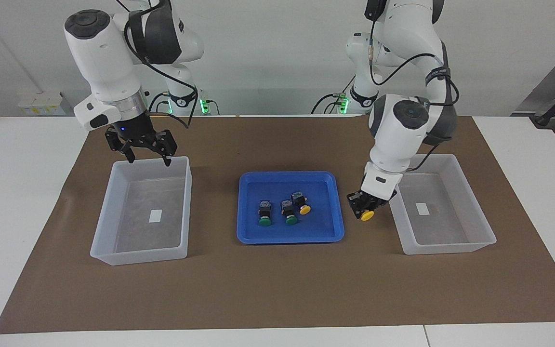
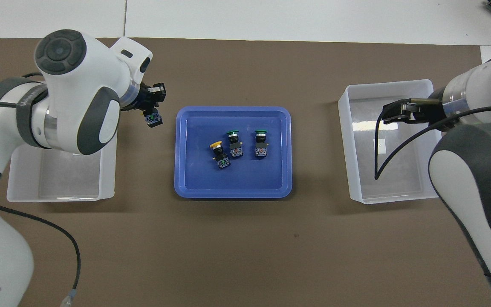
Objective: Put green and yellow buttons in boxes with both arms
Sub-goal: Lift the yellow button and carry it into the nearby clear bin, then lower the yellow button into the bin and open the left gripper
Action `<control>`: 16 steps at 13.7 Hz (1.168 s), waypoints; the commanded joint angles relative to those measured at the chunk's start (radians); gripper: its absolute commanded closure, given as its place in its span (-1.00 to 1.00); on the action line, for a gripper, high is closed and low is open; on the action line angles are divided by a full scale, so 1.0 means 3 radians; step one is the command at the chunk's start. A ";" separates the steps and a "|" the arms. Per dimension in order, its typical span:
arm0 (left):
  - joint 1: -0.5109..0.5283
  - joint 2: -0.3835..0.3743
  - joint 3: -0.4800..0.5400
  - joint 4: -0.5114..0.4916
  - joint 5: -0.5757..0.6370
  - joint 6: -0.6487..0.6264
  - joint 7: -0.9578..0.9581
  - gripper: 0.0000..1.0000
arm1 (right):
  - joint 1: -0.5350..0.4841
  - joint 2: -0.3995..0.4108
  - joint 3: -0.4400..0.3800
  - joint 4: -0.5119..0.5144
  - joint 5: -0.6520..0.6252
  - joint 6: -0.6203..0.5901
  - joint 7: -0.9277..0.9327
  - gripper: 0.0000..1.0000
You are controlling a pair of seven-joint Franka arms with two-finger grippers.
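Three buttons (image 1: 284,209) lie in the blue tray (image 1: 246,231) | left gripper (image 1: 365,206) is closed on a yellow button (image 1: 367,215), over the mat between tray and box (image 1: 470,246) | next: carry over box, release | right gripper (image 1: 148,155) waits spread open, holding nothing, over other box (image 1: 113,250)

- The tray (image 1: 326,234) lies mid-table on the paper mat (image 1: 277,289), between the two boxes.
- One box (image 1: 470,248) sits toward the left arm's end, the other box (image 1: 106,248) toward the right arm's end.
- Three buttons (image 1: 284,211) lie in the tray (close together, in a row).
- The left gripper (image 1: 365,208) holds a fourth button (image 1: 367,215) over the mat, between tray and box.
- The right gripper (image 1: 148,153) hangs over its box's rim.
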 commanded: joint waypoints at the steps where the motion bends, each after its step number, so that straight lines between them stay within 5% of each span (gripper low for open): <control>1: 0.0240 -0.0022 -0.0031 0.0121 -0.0026 -0.0243 0.0379 1.00 | -0.0030 -0.0054 0.0022 -0.0048 0.0080 -0.0009 0.0026 -1.00; 9: 0.0854 -0.0073 0.0005 0.0029 -0.0026 -0.0233 0.1571 1.00 | -0.0030 -0.0054 0.0022 -0.0048 0.0080 -0.0009 0.0026 -1.00; 16: 0.1151 -0.0165 0.0005 -0.0615 -0.0026 0.0406 0.2159 1.00 | -0.0030 -0.0054 0.0022 -0.0048 0.0080 -0.0009 0.0026 -1.00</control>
